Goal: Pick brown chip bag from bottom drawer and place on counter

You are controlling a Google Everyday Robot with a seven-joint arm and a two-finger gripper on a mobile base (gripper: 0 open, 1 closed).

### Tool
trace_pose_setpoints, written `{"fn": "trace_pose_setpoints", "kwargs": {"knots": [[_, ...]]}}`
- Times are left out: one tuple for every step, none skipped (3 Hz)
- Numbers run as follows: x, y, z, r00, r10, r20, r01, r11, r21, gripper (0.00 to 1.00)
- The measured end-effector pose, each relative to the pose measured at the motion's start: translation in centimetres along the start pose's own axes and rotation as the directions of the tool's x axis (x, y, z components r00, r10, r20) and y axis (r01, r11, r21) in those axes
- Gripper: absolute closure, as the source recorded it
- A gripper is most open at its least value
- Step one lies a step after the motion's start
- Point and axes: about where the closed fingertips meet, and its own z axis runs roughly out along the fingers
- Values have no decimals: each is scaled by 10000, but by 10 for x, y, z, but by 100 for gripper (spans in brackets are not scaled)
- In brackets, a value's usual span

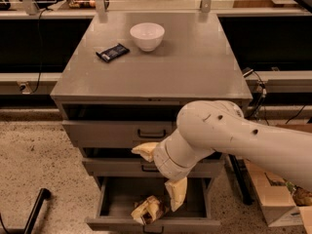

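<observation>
The brown chip bag (147, 209) lies crumpled in the open bottom drawer (113, 199), near its front middle. The bag shows tan-yellow edges and a dark patch. My gripper (156, 178) hangs in front of the cabinet, just above and slightly right of the bag. It is open and empty. One tan finger (145, 151) points left at the middle drawer's height. The other finger (176, 194) points down into the bottom drawer, close beside the bag. The counter (185, 67) is the cabinet's flat grey top, well above.
A white bowl (146, 36) and a small dark blue wrapped bar (112, 52) sit at the counter's back left. My white arm (243, 140) crosses the cabinet's right front. A cardboard box (278, 199) stands on the floor at right. A dark bar (34, 211) lies at lower left.
</observation>
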Motion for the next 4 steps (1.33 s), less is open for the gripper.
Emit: {"fn": "trace_pose_setpoints", "kwargs": {"knots": [[17, 5, 37, 9999, -116, 89, 123, 9963, -854, 0], [55, 44, 116, 9949, -959, 324, 1004, 9765, -1906, 0], [87, 78, 182, 9809, -1941, 143, 1932, 9621, -1924, 0], [95, 70, 189, 9712, -2381, -93, 2338, 9596, -1569, 0]]}}
